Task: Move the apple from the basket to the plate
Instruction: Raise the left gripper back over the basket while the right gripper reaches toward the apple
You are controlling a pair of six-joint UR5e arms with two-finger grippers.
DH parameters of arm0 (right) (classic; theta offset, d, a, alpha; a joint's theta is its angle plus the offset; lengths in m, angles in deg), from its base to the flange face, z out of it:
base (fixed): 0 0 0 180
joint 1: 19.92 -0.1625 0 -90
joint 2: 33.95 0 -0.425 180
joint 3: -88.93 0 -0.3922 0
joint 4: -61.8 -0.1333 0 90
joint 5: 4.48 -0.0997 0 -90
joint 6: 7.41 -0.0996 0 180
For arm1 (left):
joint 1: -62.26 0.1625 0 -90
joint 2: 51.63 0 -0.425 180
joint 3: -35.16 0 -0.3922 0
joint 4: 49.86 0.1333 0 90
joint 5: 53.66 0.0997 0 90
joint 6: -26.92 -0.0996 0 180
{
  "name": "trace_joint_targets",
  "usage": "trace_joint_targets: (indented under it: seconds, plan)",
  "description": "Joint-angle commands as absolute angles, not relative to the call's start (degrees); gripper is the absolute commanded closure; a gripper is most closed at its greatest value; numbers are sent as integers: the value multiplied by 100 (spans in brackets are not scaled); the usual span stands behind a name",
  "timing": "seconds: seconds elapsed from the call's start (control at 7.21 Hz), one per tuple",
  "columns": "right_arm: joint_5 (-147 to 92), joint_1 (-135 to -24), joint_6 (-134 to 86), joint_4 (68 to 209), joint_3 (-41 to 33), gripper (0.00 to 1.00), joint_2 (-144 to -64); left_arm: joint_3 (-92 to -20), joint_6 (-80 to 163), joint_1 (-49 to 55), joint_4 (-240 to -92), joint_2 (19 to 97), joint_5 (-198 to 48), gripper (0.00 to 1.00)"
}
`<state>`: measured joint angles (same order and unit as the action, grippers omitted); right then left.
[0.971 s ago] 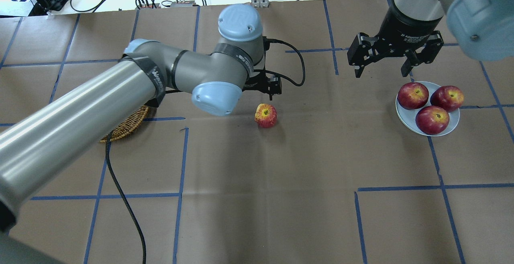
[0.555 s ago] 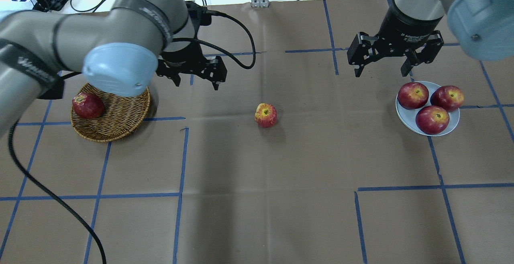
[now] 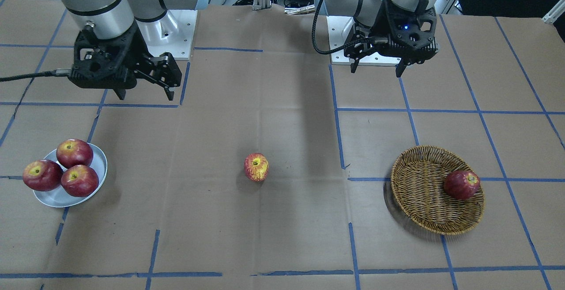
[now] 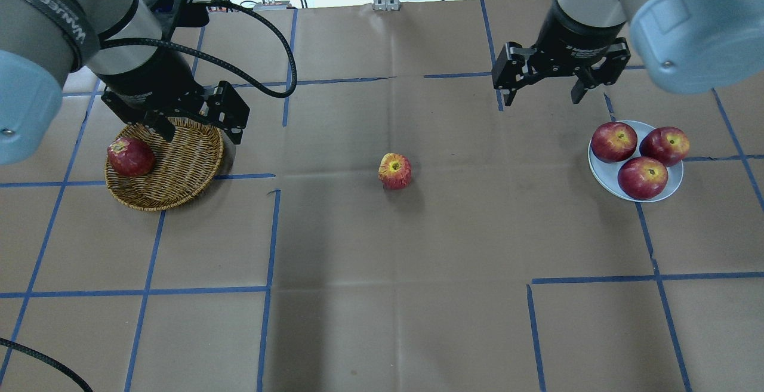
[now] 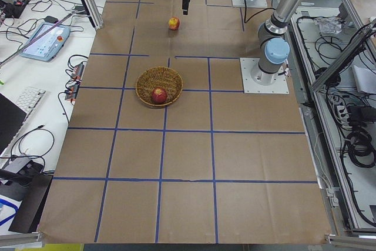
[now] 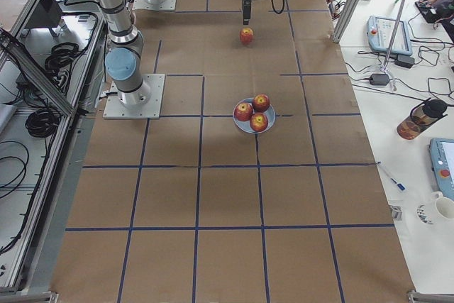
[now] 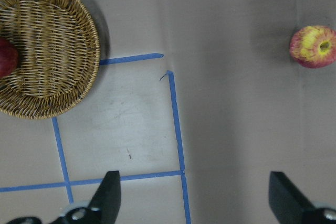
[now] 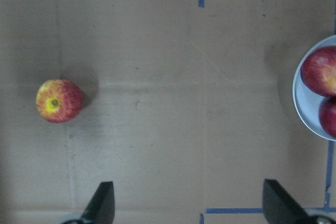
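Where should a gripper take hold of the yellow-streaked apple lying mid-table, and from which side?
Come straight down and close across the apple at its widest girth, a finger on each flank. It sits stem dimple up on the table, nothing beside it, so the sides look free; gripped higher, the round skin would likely slip.

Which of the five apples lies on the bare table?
The yellow-streaked apple, alone on the table. The four dark red apples lie on the plate or in the basket.
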<state>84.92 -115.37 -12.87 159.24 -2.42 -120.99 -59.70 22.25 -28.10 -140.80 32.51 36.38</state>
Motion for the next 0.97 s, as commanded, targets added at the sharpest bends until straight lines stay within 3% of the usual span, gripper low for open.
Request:
trace_joint_targets:
  seconds: [0.0,0.83]
  plan:
    - [8560,-12588,-2214,16829,-195,0,-11371,-5985,2209,-2738,-14206,3160,3704,1]
    - [8570,-13339,-2755,18422,-265,0,-9637,-6038,2147,-2922,-14154,3336,3591,1]
